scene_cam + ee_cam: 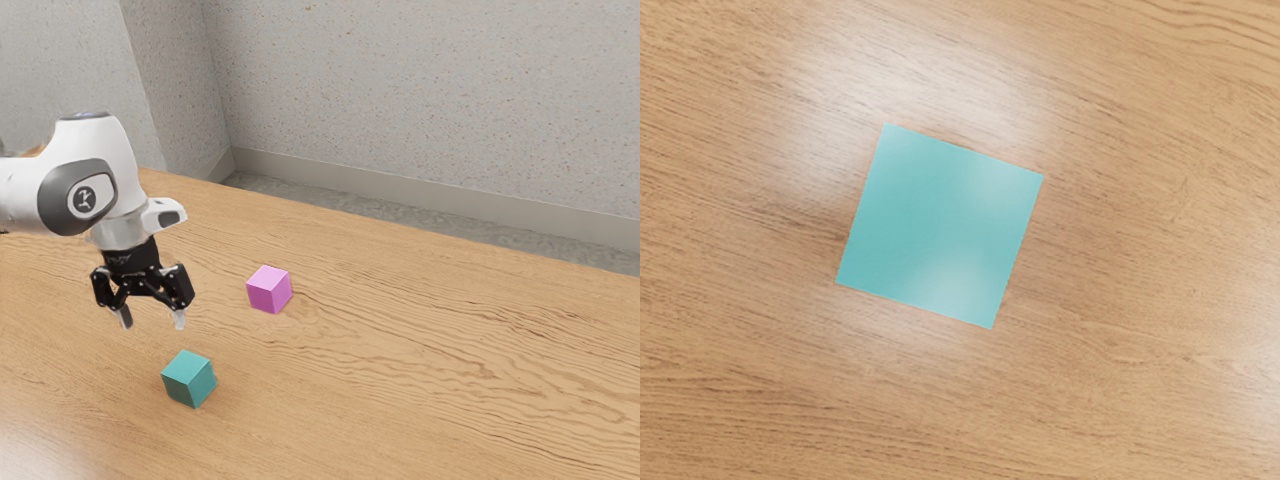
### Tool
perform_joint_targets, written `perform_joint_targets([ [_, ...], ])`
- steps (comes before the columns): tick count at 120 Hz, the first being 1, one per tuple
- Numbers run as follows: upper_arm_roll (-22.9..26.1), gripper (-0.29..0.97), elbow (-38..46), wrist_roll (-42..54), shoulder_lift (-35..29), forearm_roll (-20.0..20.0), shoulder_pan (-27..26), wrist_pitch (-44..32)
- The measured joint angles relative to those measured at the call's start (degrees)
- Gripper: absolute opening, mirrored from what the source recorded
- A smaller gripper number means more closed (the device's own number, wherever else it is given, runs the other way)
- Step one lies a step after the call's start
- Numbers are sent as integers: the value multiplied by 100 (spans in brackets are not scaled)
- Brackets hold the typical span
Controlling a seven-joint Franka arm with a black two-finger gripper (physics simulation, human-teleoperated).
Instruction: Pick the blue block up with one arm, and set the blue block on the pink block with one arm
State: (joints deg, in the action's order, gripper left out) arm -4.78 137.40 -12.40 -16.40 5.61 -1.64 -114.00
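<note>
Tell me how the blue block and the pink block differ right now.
Colour: the blue block is teal, the pink block magenta. Place: the blue block sits under the open gripper, while the pink block lies off toward the exterior view's right, farther back. Both are cubes of like size, resting flat on the wooden table, apart, neither held.

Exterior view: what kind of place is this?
Probably a plain simulated test room: a wooden table, speckled grey walls, and a blue block and pink block laid out for stacking.
</note>
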Motion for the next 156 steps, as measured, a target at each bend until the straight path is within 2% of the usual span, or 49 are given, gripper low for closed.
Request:
perform_joint_targets([
  [31, 126, 68, 21, 619, 867, -27, 134, -1102],
  [56, 119, 68, 26, 1163, 1432, -7, 142, -1686],
  [156, 127, 68, 141, 2198, 2284, 290, 225, -2245],
])
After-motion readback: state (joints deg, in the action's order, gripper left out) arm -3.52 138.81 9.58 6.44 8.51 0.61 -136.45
